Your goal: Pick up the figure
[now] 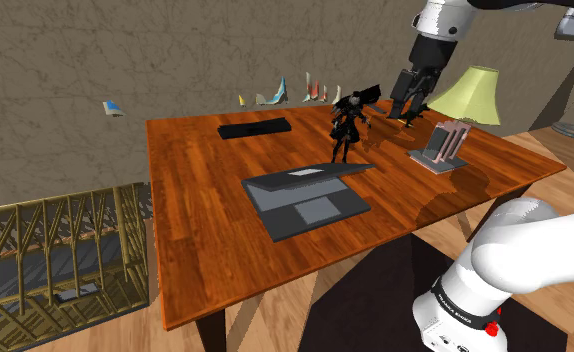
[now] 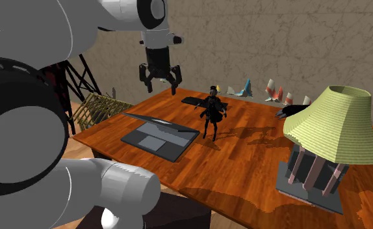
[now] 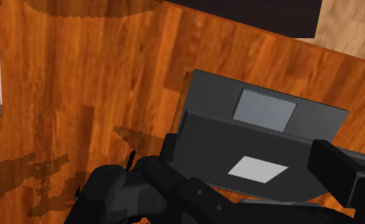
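The figure is a small dark doll in black clothes, standing upright near the middle of the wooden table, just behind the laptop. In the second exterior view the figure stands to the right of the laptop. My gripper hangs in the air above the table's near side, to the shoulder view's right of the figure and higher than it. The gripper is open, its fingers spread with nothing between them. In the wrist view the laptop appears from above, with my black fingers across the bottom.
A grey open laptop lies flat at the table's middle. A flat black bar lies at the back edge. A lamp with a yellow-green shade stands on a pillared base. A wooden lattice frame stands beside the table.
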Tool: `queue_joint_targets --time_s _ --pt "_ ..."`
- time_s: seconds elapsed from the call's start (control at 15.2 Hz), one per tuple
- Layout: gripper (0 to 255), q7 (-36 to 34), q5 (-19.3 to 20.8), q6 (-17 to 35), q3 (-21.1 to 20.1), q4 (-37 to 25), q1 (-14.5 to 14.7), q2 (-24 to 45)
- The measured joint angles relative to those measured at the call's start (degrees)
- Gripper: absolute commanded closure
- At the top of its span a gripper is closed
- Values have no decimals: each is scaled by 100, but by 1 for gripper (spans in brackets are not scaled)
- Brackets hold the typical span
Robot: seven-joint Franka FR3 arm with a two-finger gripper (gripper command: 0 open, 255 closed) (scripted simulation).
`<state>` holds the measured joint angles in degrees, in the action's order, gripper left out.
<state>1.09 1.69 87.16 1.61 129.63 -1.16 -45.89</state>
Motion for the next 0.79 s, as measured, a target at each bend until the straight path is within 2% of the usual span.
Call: queue_joint_targets --time_s 0.2,0.53,0.79 --pt "0 232 87 128 147 42 10 81" --pt "0 1199 390 647 764 -83 60 699" --pt "0 2017 521 991 1256 -410 132 1329"
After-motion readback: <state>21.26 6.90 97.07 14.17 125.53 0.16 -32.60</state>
